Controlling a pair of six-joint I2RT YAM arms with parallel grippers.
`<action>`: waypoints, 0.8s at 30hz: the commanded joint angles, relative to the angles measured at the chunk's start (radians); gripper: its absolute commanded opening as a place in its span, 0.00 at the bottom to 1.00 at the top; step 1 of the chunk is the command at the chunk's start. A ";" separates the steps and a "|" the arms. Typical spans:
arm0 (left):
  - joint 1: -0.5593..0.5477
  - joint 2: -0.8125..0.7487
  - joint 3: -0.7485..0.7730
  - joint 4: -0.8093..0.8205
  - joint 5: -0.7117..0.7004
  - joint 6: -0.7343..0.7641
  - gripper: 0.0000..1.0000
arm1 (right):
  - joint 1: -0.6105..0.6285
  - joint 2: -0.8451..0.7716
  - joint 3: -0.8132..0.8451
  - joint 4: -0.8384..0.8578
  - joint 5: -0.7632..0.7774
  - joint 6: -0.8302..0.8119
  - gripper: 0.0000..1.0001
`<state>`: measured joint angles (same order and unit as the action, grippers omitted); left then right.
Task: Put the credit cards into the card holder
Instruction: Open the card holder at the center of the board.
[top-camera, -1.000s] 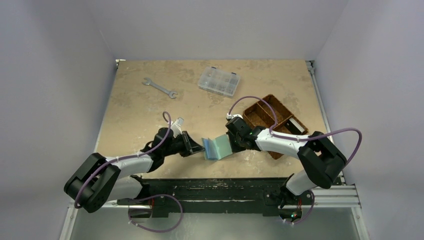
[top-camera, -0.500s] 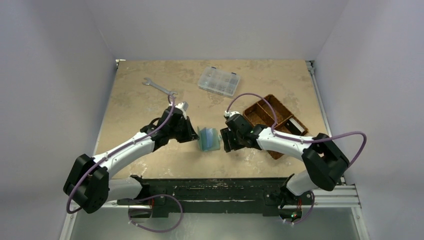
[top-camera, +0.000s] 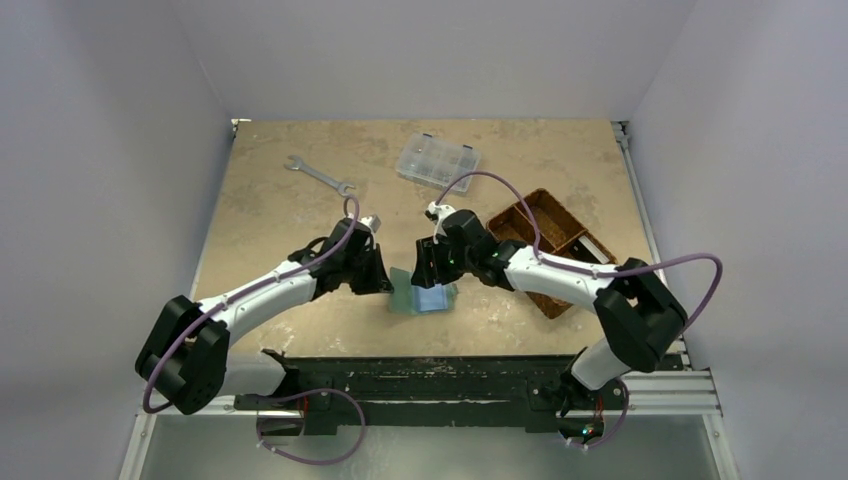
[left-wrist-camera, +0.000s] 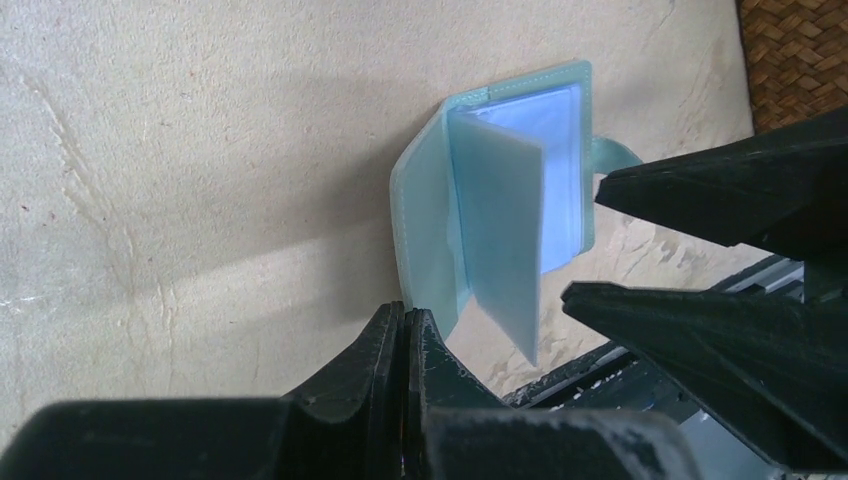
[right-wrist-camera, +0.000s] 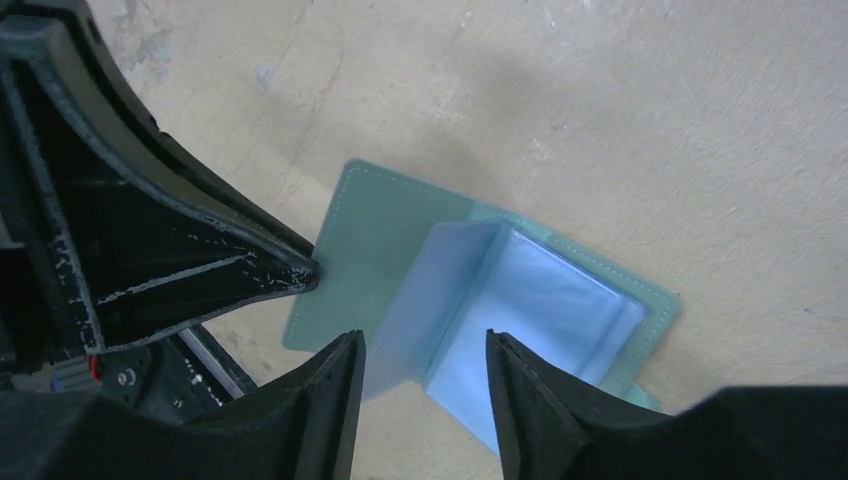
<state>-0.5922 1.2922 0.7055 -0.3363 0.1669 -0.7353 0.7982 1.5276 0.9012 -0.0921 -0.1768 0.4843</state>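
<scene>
The card holder (top-camera: 425, 296) is a sage-green wallet lying open on the table, its pale blue clear pockets up and one pocket leaf standing. It also shows in the left wrist view (left-wrist-camera: 500, 200) and the right wrist view (right-wrist-camera: 540, 300). My left gripper (top-camera: 388, 278) is shut, its tips (left-wrist-camera: 408, 318) pinching the edge of the wallet's green cover. My right gripper (top-camera: 430, 268) is open and empty, just above the wallet, its fingers (right-wrist-camera: 425, 370) straddling the raised blue leaf. Credit cards are in view in the basket.
A brown woven divided basket (top-camera: 556, 208) stands right of the wallet, beside the right arm. A clear plastic compartment box (top-camera: 438, 162) and a metal wrench (top-camera: 319, 175) lie at the back. The table's near edge and black rail (top-camera: 450, 370) are close below the wallet.
My right gripper has swung left and back from beside the wallet to over it. My left gripper went back, then came forward a little. The wallet has shifted and now lies open flatter.
</scene>
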 joint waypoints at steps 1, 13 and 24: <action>-0.003 -0.019 -0.026 0.015 -0.019 0.042 0.00 | -0.004 0.037 0.026 0.067 -0.041 0.008 0.46; -0.003 -0.095 -0.025 -0.018 -0.084 0.051 0.23 | -0.035 0.208 -0.171 0.728 -0.551 0.339 0.60; -0.006 -0.154 0.036 0.152 0.093 -0.025 0.40 | -0.072 0.015 -0.135 0.246 -0.305 0.036 0.72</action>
<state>-0.5915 1.0752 0.7410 -0.3702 0.0708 -0.6941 0.7280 1.6234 0.7395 0.2825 -0.5686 0.6239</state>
